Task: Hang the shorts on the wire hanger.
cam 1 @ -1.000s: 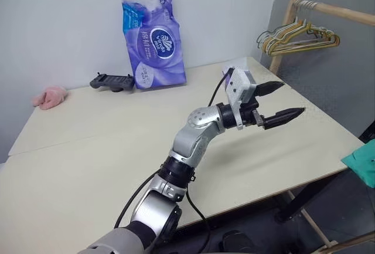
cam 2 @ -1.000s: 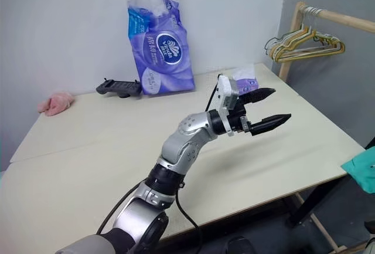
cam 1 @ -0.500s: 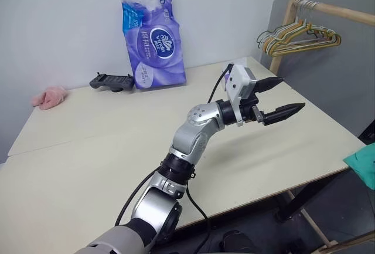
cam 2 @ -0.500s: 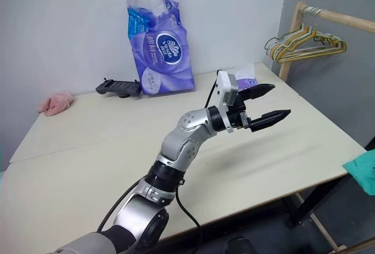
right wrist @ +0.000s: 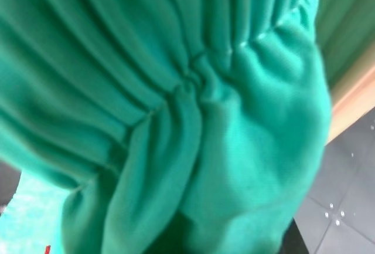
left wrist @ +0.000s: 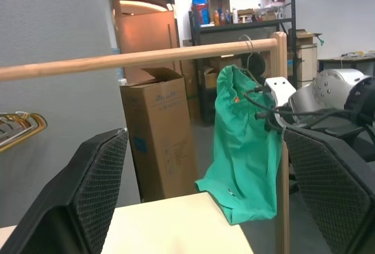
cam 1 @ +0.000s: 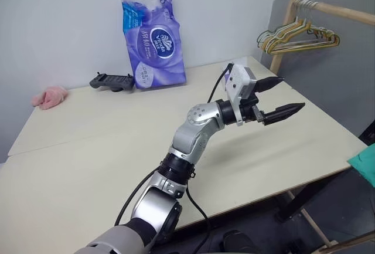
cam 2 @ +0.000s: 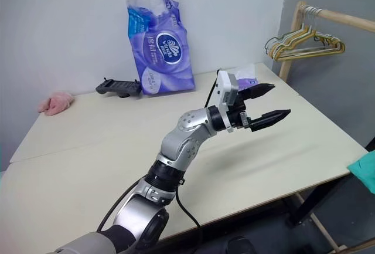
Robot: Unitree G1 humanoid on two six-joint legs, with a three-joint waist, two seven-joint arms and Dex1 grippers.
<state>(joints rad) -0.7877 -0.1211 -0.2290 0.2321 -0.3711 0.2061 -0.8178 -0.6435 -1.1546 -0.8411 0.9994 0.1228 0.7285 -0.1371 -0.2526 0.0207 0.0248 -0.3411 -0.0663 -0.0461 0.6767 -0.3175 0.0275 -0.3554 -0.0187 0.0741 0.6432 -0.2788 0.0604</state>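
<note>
My left gripper (cam 1: 291, 94) hovers over the right part of the beige table (cam 1: 88, 148), pointing right, its two black fingers (left wrist: 88, 189) spread open with nothing between them. The teal-green shorts (left wrist: 246, 160) hang bunched past the table's far right corner, beside a wooden post, with my right gripper (left wrist: 253, 98) shut on their upper part. In the head views a corner of the shorts (cam 1: 366, 163) shows at the right edge. Gathered teal fabric (right wrist: 176, 113) covers the right wrist view and hides that gripper's fingers. The wire hanger's hook shows at the top of the shorts in the left wrist view.
A wooden rack (cam 1: 328, 9) with a bunch of hangers (cam 1: 299, 34) stands off the table's right back corner. A purple tissue pack (cam 1: 151, 34), a black controller (cam 1: 111, 81) and a pink cloth (cam 1: 50, 97) lie along the back. A cardboard box (left wrist: 158, 136) stands behind the rack.
The teal corner of the shorts has slid further toward the right edge of the head views. My left gripper has stayed open in the same place.
</note>
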